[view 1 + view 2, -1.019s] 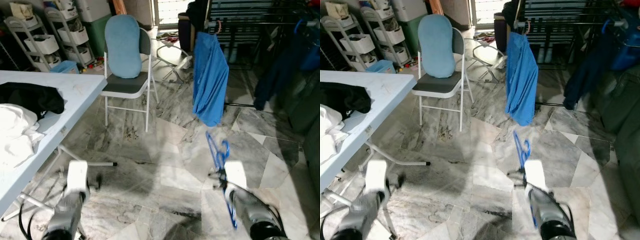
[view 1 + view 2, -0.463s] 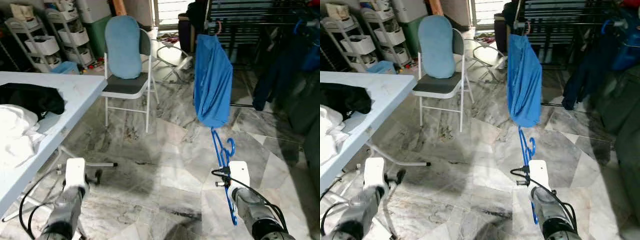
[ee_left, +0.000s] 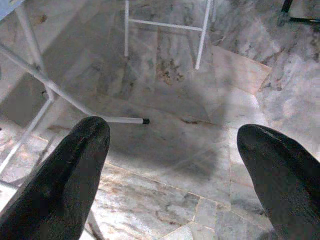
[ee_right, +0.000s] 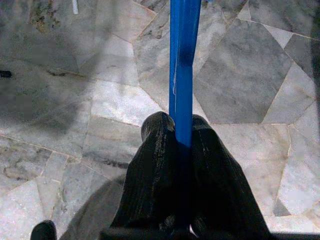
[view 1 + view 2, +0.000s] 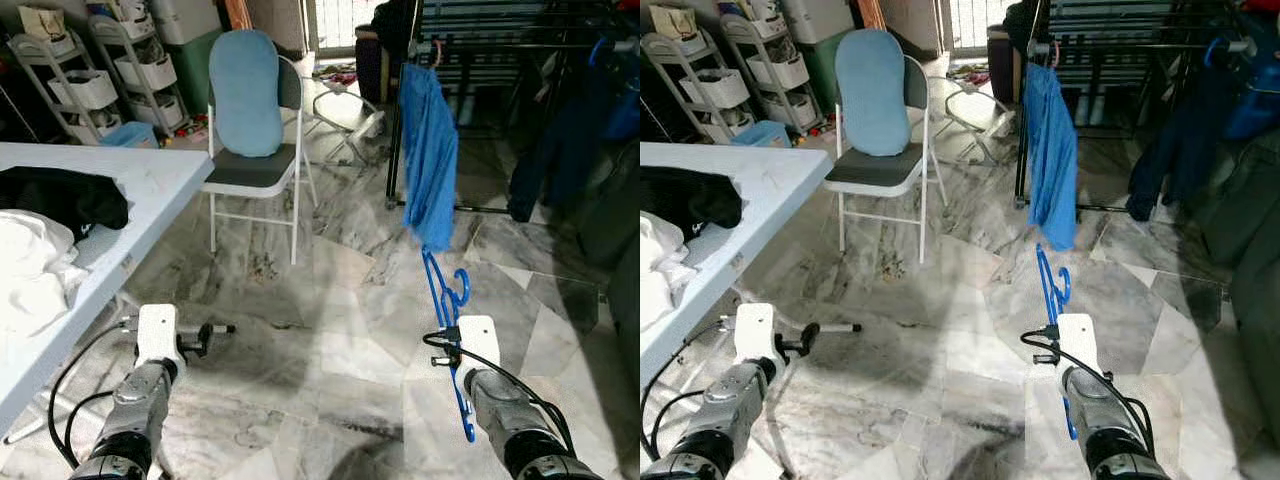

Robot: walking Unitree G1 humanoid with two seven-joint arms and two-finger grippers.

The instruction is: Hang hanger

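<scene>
- Left eye view: the right gripper (image 5: pixel 452 345) holds a blue hanger (image 5: pixel 445 300) low over the marble floor (image 5: pixel 330 300), in front of a blue shirt (image 5: pixel 428 150) hanging on a dark rack (image 5: pixel 500 45).
- Left wrist view: the left gripper (image 3: pixel 172 150) hangs spread wide, holding nothing.
- Right wrist view: the fingers (image 4: pixel 155 165) are clamped tight on the hanger's bar.

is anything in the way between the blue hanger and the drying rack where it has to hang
Nothing solid on the floor. The right gripper is shut on the blue hanger, and bare marble floor leads to the drying rack. A blue shirt already hangs on the rack's near end, just ahead of the hanger.
</scene>
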